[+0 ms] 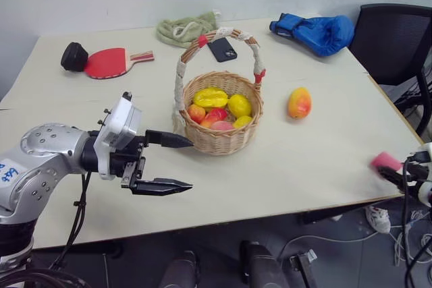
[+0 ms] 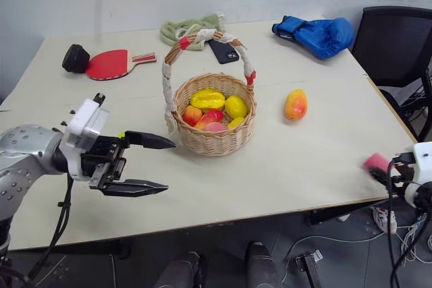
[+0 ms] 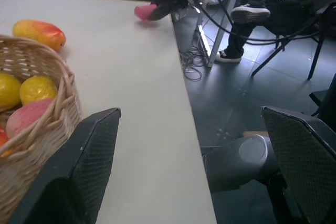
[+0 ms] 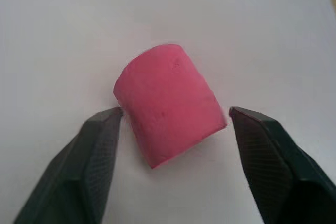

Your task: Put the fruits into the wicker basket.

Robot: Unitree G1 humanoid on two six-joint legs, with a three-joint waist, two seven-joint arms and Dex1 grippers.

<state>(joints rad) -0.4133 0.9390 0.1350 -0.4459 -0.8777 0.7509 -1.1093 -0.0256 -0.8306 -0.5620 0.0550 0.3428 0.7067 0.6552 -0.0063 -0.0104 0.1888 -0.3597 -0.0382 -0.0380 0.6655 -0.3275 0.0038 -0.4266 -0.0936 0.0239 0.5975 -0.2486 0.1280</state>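
Between the parted fingers of the right gripper (image 4: 173, 124) lies the pink cylinder (image 4: 169, 103), ungripped; better to leave it and reach forward-left for the mango (image 1: 299, 102). Left gripper (image 1: 177, 163) gapes empty beside the wicker basket (image 1: 223, 141).

A round tan wicker basket (image 1: 221, 133) with a tall cloth-wrapped handle stands upright mid-tabletop holding small yellow and red toy fruits (image 1: 217, 108), while an orange-red-yellow mango (image 1: 299, 102) lies apart to its right.

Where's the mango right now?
The mango lies on the bare table to the right of the wicker basket, apart from it, with the blue boxing glove beyond it.
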